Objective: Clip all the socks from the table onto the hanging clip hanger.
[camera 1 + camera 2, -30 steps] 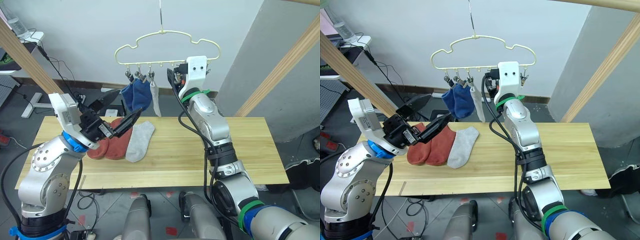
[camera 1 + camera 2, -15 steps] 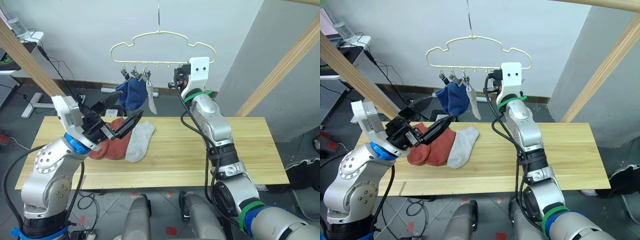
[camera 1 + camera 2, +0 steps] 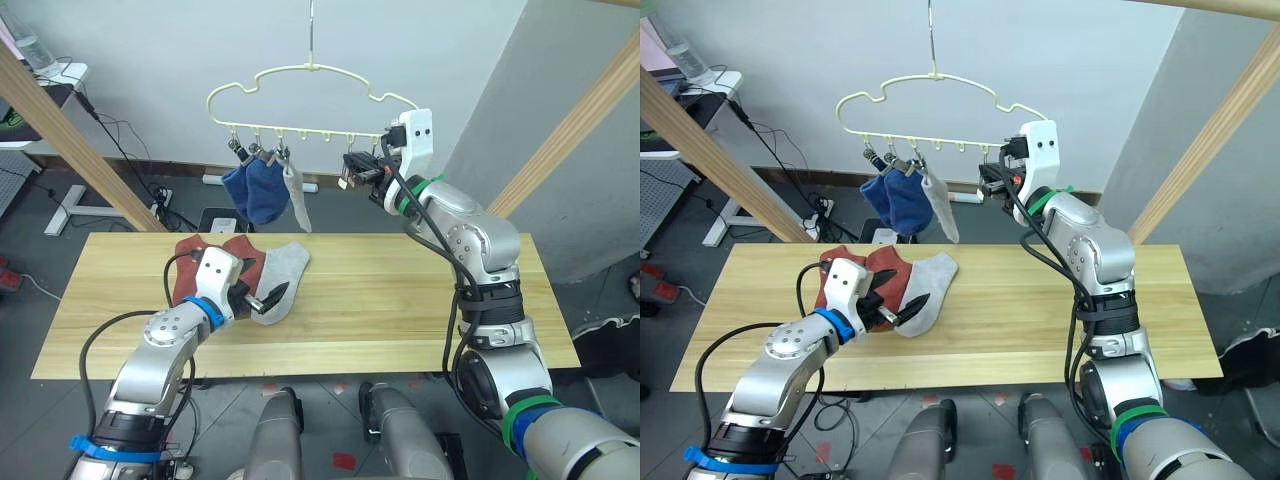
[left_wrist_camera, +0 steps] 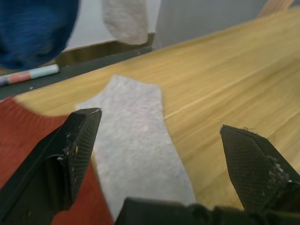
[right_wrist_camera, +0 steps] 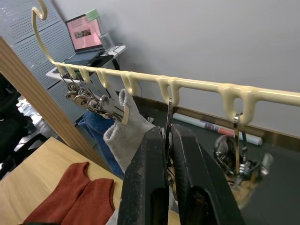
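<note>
Two grippers, six socks, one hanger.
Left gripper: jaws wide apart, holding nothing; poised low over the grey sock on the table, one finger above its red neighbour, the other above bare wood.
Right gripper: raised at the hanger's bottom bar; fingers pressed together on a metal clip, fourth along the bar counting from the sock end.
Clip hanger: cream-yellow wire, cloud outline, hung by a metal hook at 12 o'clock above the table.
Socks hung: two blue socks and one light grey sock, on the three clips at the hanger's 9 o'clock end.
Socks on table: two rust-red socks side by side, the grey one touching them on their 3 o'clock side.
Table: long light plank top, visible grain; bare from the centre toward 3 o'clock.
Room: pale wall behind; slanted wooden poles on both sides; dark floor with cables; a laptop on a side desk.
</note>
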`<control>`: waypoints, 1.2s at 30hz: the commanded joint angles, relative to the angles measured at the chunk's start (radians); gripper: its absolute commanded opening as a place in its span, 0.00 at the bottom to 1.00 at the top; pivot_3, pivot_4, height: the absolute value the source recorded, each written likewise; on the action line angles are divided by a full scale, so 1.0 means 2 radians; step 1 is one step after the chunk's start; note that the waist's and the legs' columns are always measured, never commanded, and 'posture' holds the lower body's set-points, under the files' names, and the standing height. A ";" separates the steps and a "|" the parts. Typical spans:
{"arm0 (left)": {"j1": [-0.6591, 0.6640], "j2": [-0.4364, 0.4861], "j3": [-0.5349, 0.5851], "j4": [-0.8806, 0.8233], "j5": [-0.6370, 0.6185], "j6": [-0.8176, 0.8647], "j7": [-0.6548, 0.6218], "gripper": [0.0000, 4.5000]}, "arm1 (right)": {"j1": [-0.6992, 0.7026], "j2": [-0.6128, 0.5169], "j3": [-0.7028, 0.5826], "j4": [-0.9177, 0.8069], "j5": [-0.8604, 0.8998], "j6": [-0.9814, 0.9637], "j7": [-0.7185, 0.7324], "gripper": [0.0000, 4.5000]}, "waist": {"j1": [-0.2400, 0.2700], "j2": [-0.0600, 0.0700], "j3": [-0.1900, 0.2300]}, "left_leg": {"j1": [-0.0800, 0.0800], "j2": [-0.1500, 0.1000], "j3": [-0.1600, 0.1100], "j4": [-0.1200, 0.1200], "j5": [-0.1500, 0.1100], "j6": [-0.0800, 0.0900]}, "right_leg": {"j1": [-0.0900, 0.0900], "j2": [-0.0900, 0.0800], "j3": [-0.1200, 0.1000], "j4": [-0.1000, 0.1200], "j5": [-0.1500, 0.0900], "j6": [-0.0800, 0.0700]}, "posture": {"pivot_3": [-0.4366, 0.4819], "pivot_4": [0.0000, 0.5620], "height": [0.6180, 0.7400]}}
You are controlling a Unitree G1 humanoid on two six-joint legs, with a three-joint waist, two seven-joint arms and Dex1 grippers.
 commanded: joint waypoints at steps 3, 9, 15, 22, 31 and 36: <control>-0.080 -0.035 -0.050 0.142 0.079 -0.060 0.018 1.00 | -0.019 -0.017 -0.003 -0.016 0.011 0.005 0.016 0.00 | -0.001 0.000 0.000 | 0.000 0.000 0.000 0.000 0.000 0.000 | 0.000 0.000 0.000 0.000 0.000 0.000 | 0.44 0.58 1.00; -0.132 -0.058 -0.049 0.250 0.107 -0.074 0.044 1.00 | -0.018 -0.021 -0.004 -0.028 0.013 0.013 0.006 0.00 | -0.008 0.000 0.001 | 0.000 0.000 0.000 0.000 -0.001 0.001 | 0.000 0.000 0.000 0.000 0.000 0.000 | 0.40 0.58 1.00; -0.155 -0.066 -0.043 0.305 0.116 -0.085 0.047 1.00 | -0.009 -0.023 -0.006 -0.050 0.015 0.028 -0.006 0.00 | -0.011 0.000 0.001 | 0.000 0.000 0.000 0.000 -0.001 0.001 | 0.000 0.000 0.000 0.000 0.000 0.000 | 0.38 0.58 1.00; -0.146 -0.072 -0.032 0.302 0.089 -0.031 -0.014 0.76 | -0.006 -0.022 -0.005 -0.054 0.015 0.032 -0.009 0.00 | -0.013 0.000 0.001 | 0.000 0.000 0.000 0.000 -0.001 0.001 | 0.000 0.000 0.000 0.000 0.000 0.000 | 0.39 0.58 1.00; -0.110 -0.069 -0.033 0.240 0.088 -0.025 -0.038 0.34 | 0.005 -0.021 0.001 -0.054 0.021 0.030 0.004 0.00 | -0.014 0.000 0.001 | 0.000 0.000 0.000 0.000 -0.001 0.001 | 0.000 0.000 0.000 0.000 0.000 0.000 | 0.42 0.59 1.00; -0.094 -0.064 -0.034 0.188 0.086 -0.045 -0.052 0.07 | 0.007 -0.017 -0.004 -0.039 0.038 0.039 0.018 0.00 | -0.014 0.000 0.001 | 0.000 0.000 0.000 0.000 -0.001 0.001 | 0.000 0.000 0.000 0.000 0.000 0.000 | 0.43 0.60 1.00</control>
